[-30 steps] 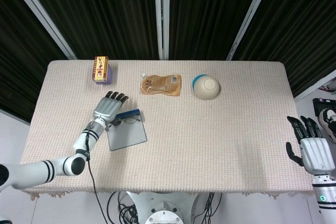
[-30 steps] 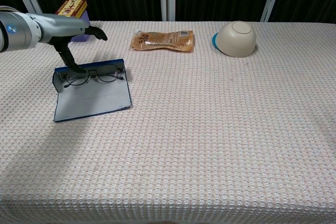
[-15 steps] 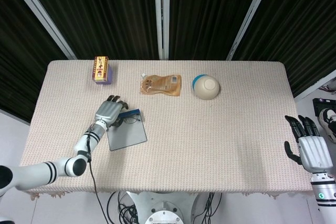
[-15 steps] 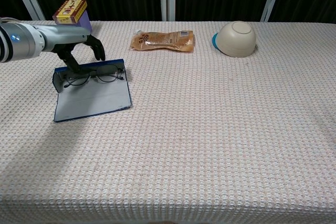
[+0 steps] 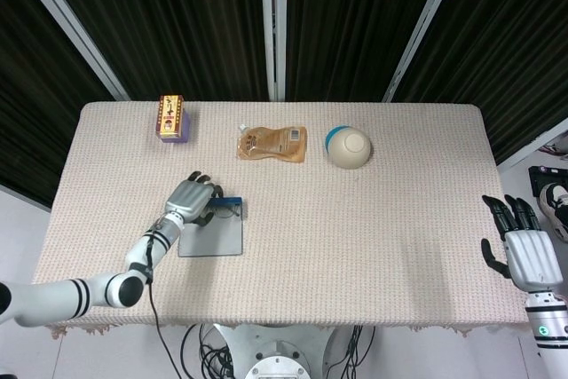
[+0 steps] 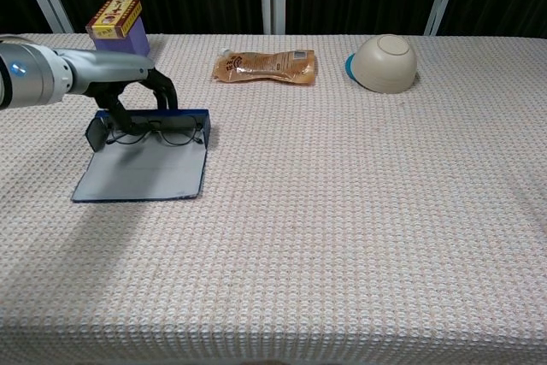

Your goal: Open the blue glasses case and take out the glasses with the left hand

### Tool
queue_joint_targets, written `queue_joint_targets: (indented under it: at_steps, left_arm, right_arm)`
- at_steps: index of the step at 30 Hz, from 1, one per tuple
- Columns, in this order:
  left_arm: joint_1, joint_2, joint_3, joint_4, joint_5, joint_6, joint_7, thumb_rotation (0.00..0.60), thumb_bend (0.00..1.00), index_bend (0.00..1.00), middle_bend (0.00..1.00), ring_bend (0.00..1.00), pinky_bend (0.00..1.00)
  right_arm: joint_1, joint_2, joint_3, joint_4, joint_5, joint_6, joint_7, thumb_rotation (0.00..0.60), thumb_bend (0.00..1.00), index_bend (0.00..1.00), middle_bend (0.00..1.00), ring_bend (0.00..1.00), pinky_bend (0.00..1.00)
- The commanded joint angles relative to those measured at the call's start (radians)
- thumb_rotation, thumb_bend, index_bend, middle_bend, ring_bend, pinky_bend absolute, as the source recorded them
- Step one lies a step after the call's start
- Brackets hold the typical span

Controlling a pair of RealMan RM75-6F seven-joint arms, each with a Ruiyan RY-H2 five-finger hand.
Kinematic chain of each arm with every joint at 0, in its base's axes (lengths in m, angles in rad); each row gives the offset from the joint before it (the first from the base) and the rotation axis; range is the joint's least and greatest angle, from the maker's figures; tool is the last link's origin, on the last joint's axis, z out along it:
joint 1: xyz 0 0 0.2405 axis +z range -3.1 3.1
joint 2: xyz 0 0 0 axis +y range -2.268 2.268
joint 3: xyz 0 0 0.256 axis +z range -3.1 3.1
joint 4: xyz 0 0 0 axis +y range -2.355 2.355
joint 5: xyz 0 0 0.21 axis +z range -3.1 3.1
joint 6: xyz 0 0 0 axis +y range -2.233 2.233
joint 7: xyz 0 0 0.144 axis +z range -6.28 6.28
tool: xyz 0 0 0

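The thin wire-framed glasses point(image 6: 158, 134) lie in the open flat blue glasses case point(image 6: 141, 168), and the silver left hand point(image 6: 137, 83), fingers curled over the case's back edge, could push the case away.

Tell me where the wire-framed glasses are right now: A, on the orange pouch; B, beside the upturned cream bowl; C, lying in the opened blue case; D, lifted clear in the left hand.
C: the wire-framed glasses still lie in the opened blue glasses case, with the left hand curled over the case's back edge.
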Motion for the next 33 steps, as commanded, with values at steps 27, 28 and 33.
queue_joint_targets:
  at_steps: [27, 28, 33]
  left_arm:
    - [-0.011, -0.032, 0.014, 0.063, -0.013, 0.037, 0.025, 0.6, 0.42, 0.42, 0.38, 0.16, 0.0]
    - [-0.01, -0.033, 0.014, 0.064, -0.011, 0.039, 0.025, 0.6, 0.42, 0.43, 0.38, 0.17, 0.0]
    - [-0.012, -0.033, 0.015, 0.067, -0.016, 0.031, 0.025, 0.6, 0.42, 0.46, 0.4, 0.18, 0.0]
  right_arm:
    - [0.006, 0.001, 0.003, -0.005, 0.014, -0.016, -0.008, 0.6, 0.45, 0.0, 0.14, 0.0, 0.0]
    - [0.006, 0.001, 0.003, -0.006, 0.014, -0.016, -0.008, 0.6, 0.45, 0.0, 0.14, 0.0, 0.0]
    - [0.006, 0.002, 0.003, -0.008, 0.015, -0.015, -0.009, 0.6, 0.45, 0.0, 0.14, 0.0, 0.0]
